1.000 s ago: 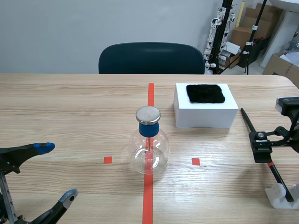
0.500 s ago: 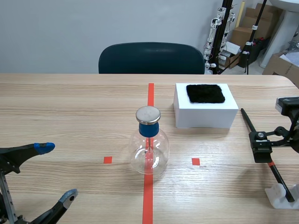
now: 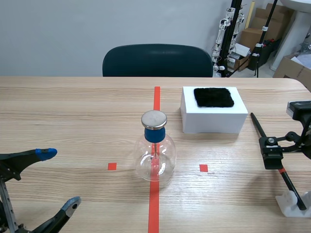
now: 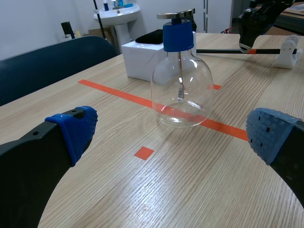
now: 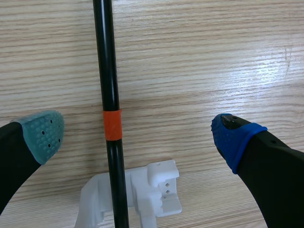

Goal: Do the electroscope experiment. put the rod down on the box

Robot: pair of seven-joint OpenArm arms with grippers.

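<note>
From my end, right jaws are wide open, straddling the rod without touching it; rod sits by the right edge of the counter, near end propped in a white stand, far end near the white box; left jaws wide too, near-left corner, glass flask ahead.

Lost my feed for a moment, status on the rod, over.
Left gripper jaws open, holding nothing. Right gripper jaws open either side of rod, no grip. Rod on white stand, not on box. Nothing between them.
</note>
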